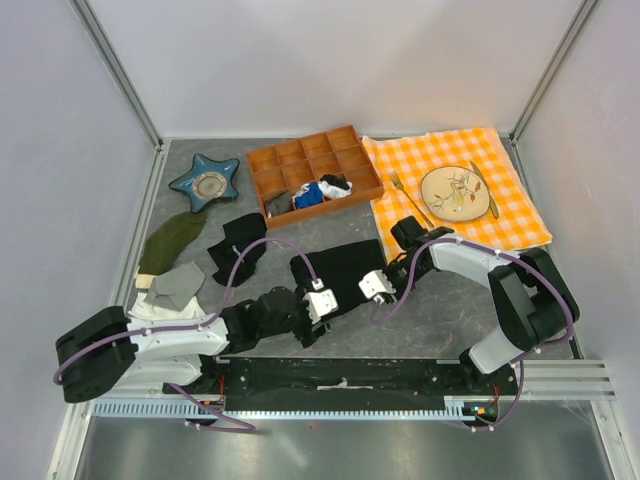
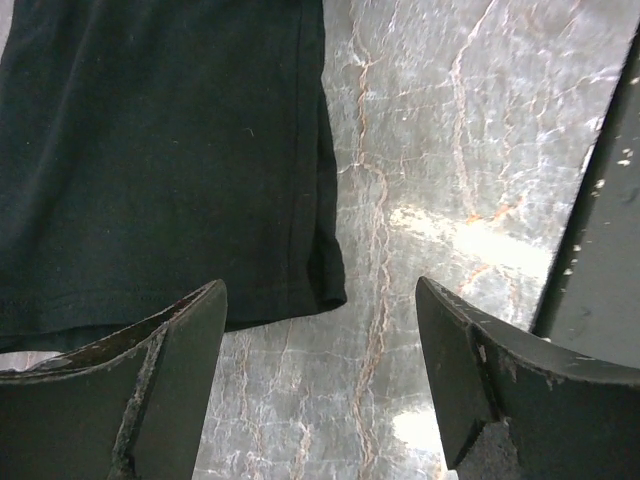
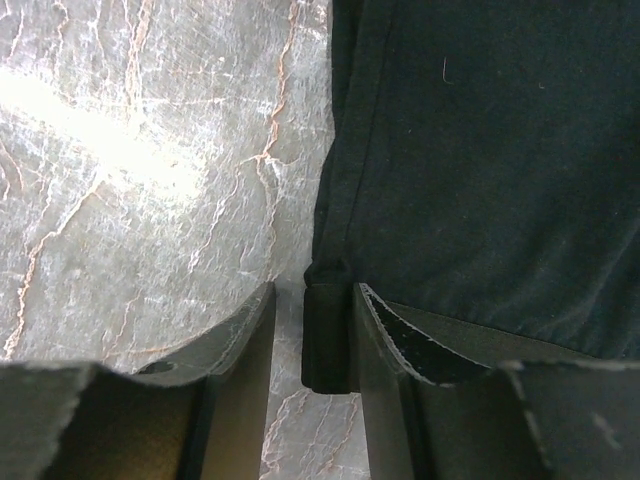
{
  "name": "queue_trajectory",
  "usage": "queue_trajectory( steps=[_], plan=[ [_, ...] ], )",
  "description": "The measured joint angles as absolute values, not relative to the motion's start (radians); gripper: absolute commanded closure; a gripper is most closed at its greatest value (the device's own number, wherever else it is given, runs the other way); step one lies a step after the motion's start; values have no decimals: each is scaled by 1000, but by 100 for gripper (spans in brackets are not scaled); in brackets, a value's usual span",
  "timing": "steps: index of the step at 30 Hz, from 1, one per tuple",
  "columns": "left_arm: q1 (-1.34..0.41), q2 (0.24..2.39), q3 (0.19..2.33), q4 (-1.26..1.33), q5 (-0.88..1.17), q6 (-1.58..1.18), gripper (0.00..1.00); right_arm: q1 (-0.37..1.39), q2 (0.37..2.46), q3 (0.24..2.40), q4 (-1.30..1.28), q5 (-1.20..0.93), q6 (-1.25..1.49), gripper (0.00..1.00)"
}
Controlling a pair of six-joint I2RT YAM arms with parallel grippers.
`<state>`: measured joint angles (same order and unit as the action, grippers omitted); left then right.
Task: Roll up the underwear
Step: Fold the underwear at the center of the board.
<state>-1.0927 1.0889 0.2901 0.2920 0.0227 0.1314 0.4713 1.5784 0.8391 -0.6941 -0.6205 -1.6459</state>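
The black underwear (image 1: pixel 345 262) lies flat in the middle of the table. My left gripper (image 1: pixel 320 303) is at its near left corner and my right gripper (image 1: pixel 375 287) at its near right corner. In the left wrist view the left gripper (image 2: pixel 320 300) is wide open over bare table, with the underwear (image 2: pixel 160 150) hem just past its left finger. In the right wrist view the right gripper (image 3: pixel 313 290) is partly open and closing on a folded corner of the underwear (image 3: pixel 500 150). The fabric rests against the right finger and a thin gap shows on the left.
A smaller black cloth (image 1: pixel 235 250), an olive-green cloth (image 1: pixel 170 240) and pale folded cloths (image 1: pixel 172 290) lie to the left. An orange compartment tray (image 1: pixel 315 172) and a blue star dish (image 1: pixel 205 180) stand at the back. An orange checked cloth (image 1: pixel 510 215) with a plate (image 1: pixel 457 192) is at the right.
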Motion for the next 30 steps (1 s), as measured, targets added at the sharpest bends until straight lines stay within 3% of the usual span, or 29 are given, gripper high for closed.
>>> queue_trajectory(
  steps=[9,15,18,19,21,24,30],
  plan=[
    [-1110,1285,368,319,-35,209,23,472,1574,833,-683,-619,-1644,70],
    [-1114,1369,403,330,-49,231,45,472,1569,825,-680,-619,-1640,76],
    [-1115,1411,436,330,-45,229,62,472,1564,824,-685,-617,-1635,78],
    [-1115,1420,442,330,-43,227,76,472,1562,823,-688,-615,-1634,80],
    [-1115,1433,450,330,-33,218,92,472,1554,817,-696,-612,-1628,81],
    [-1119,1435,450,327,-12,191,98,472,1539,807,-717,-610,-1626,84],
    [-1143,1415,446,307,52,89,98,472,1499,779,-794,-609,-1624,86]
  ],
)
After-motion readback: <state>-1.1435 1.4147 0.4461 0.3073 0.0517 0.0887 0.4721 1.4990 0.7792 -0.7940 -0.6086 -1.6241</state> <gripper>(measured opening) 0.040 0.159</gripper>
